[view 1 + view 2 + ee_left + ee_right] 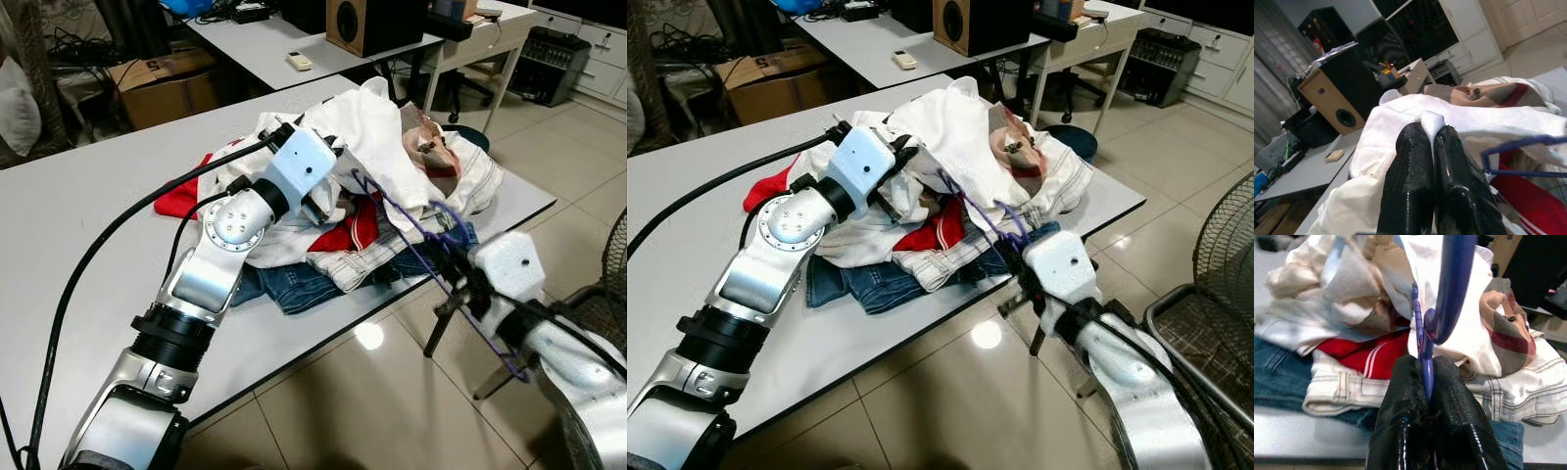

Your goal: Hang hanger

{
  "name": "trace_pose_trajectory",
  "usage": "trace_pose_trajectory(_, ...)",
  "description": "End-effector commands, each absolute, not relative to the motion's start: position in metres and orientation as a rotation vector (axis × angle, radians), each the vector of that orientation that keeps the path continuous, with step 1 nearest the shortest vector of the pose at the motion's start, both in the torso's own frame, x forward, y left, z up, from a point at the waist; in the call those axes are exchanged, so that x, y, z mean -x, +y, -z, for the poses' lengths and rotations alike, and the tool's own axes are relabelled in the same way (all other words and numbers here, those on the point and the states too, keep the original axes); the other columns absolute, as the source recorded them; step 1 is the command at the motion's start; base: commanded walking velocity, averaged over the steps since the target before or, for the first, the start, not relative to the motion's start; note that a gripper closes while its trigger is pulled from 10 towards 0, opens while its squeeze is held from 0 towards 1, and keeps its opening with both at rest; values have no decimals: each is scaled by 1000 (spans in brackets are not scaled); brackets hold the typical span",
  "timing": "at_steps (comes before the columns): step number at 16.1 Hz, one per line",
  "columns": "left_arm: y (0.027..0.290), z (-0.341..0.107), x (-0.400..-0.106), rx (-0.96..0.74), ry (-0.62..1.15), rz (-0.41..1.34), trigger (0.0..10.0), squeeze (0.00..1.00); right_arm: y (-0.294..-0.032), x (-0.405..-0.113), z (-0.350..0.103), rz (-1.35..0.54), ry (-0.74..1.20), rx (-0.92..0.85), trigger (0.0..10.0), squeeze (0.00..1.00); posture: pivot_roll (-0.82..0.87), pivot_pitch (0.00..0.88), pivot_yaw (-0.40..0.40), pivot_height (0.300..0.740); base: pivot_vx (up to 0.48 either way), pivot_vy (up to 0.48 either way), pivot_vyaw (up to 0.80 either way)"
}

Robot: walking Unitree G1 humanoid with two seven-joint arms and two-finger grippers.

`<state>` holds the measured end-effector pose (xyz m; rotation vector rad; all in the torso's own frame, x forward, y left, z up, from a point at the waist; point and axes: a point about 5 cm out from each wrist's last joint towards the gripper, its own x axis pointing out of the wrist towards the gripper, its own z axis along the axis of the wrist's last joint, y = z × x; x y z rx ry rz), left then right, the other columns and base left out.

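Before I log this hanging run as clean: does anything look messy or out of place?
Yes. The clothes lie in a jumbled heap at the table edge, jeans poking out underneath. The purple hanger, pinched in the right tool, pokes out over the heap; the left tool pinches white cloth.

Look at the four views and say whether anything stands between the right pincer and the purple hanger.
Nothing does. The right pincer is already shut on the purple hanger, at the table's edge beside the clothes pile. The hanger's far end reaches out over that pile, where the left pincer pinches a fold of white cloth.
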<state>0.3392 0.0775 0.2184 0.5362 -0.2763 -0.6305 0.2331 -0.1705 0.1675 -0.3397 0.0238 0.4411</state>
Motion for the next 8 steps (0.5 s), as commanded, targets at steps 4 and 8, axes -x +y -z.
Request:
trace_pose_trajectory(4,75,-230,-338,-555,-322,652,0,0,-172,-246,-166,-426,7,171,10000,0,-158,0,87,740,0,0,0)
trace_pose_trajectory(8,76,-234,-339,-559,-331,645,0,0,-172,-253,-159,-459,50,26,10000,0,-152,0,84,740,0,0,0)
